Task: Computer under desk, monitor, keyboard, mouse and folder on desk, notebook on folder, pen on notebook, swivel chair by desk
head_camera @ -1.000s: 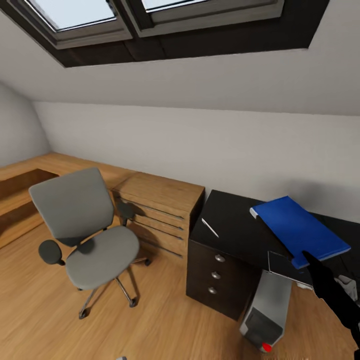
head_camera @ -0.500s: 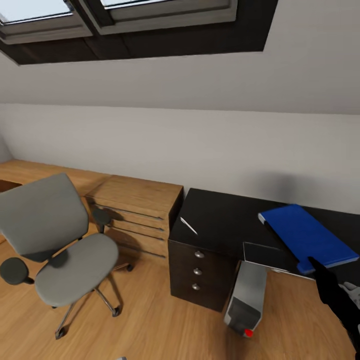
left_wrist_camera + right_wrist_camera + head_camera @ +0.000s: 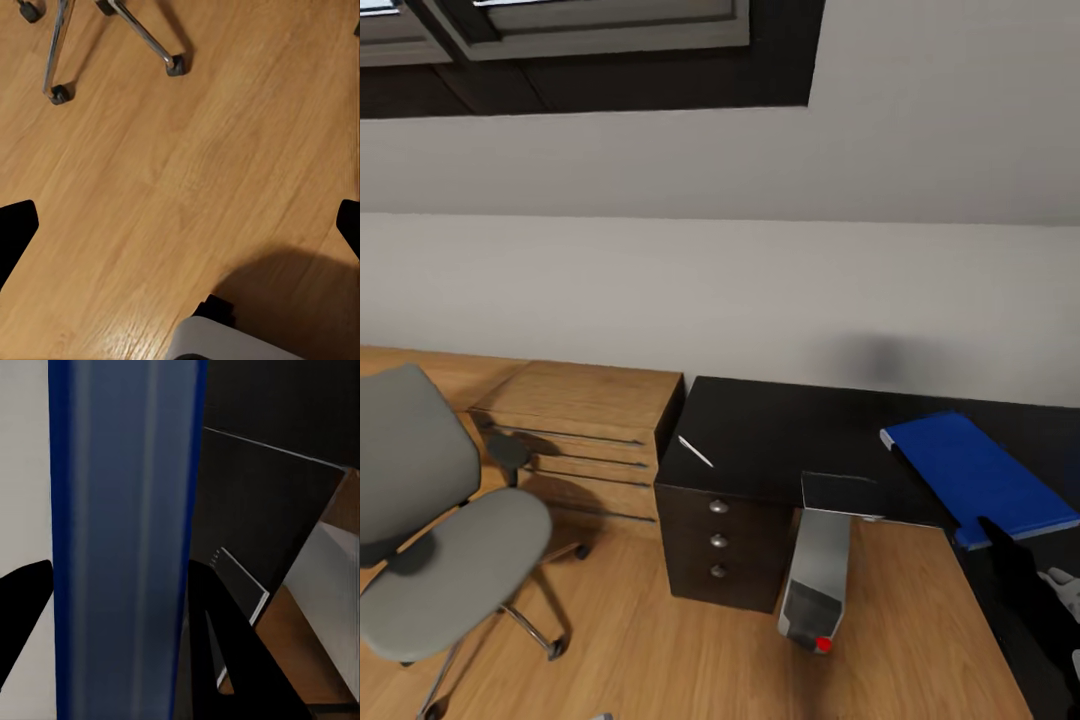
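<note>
Right gripper (image 3: pixel 120 607) jaws pinch the blue folder (image 3: pixel 978 476): in the right wrist view the folder's narrow edge runs straight between the two black fingers (image 3: pixel 22 607), one on each side. In the head view the folder is a thin rectangular slab, matte blue, held tilted above the right part of the black table (image 3: pixel 780 440), with the black right arm coming up from the lower right corner to its near edge.

Table top is dark, smooth, slightly glossy. A thin white pen (image 3: pixel 695 451) lies on its left part, at an angle. Below that, a dark drawer unit (image 3: pixel 718 545) with three round metal knobs. A flat dark rectangular notebook (image 3: pixel 842 494) sits at the table's front edge.

Grey metal computer tower (image 3: pixel 815 580) stands on the wood floor (image 3: pixel 660 650) under the table, leaning, red light on its front.

Light wooden dresser (image 3: pixel 575 440) with slim bar handles stands just left of the table. Grey swivel chair (image 3: pixel 430 560), padded fabric seat and chrome legs, is at far left, well apart from the table.

Left gripper (image 3: pixel 180 225) jaws are spread wide over bare plank floor, holding nothing; chair castors (image 3: pixel 176 65) are near.
</note>
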